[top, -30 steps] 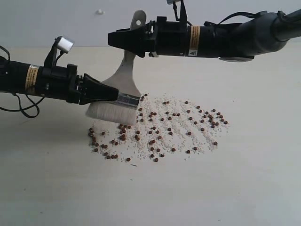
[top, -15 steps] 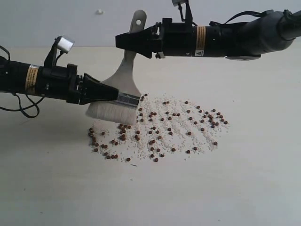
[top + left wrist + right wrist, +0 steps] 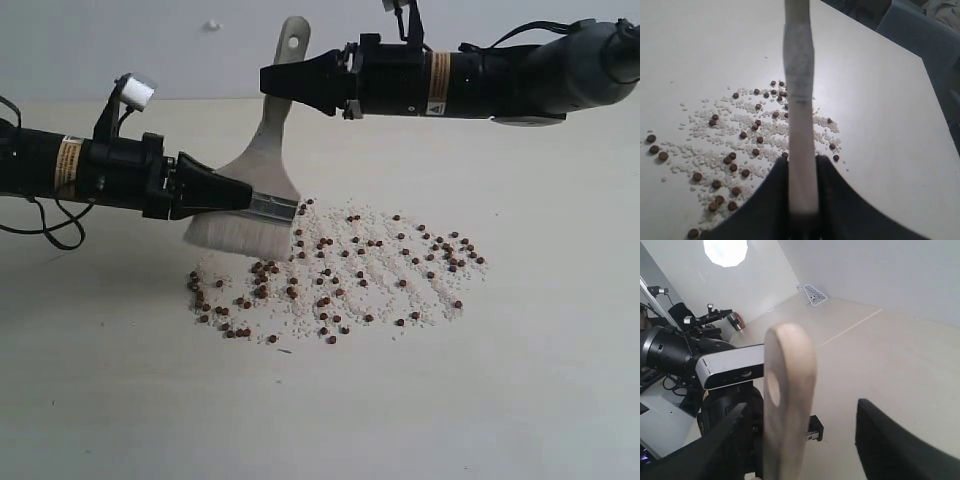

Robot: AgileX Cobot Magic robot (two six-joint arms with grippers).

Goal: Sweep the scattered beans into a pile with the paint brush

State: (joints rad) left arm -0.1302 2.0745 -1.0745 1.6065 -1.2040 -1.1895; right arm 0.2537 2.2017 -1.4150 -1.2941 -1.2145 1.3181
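The paint brush (image 3: 270, 150) stands tilted over the table, its cream bristles (image 3: 235, 235) at the left edge of the scattered beans (image 3: 350, 270). My left gripper (image 3: 238, 197) is shut on the brush at the silver ferrule. In the left wrist view the brush (image 3: 800, 100) shows edge-on between the black jaws of the left gripper (image 3: 802, 187), with beans (image 3: 735, 160) beyond. My right gripper (image 3: 275, 80) is open at the top of the handle. In the right wrist view the handle end (image 3: 787, 390), with its hole, stands between the spread jaws of the right gripper (image 3: 805, 440), unclamped.
Pale whitish crumbs (image 3: 380, 265) lie mixed among the beans. A small white object (image 3: 212, 24) sits at the far back. The table's edge (image 3: 935, 105) runs past the spill, with a blue chair (image 3: 925, 30) beyond it.
My right arm has drawn back to the right, so its fingertips now sit just at the handle. The left gripper and the brush have not moved.
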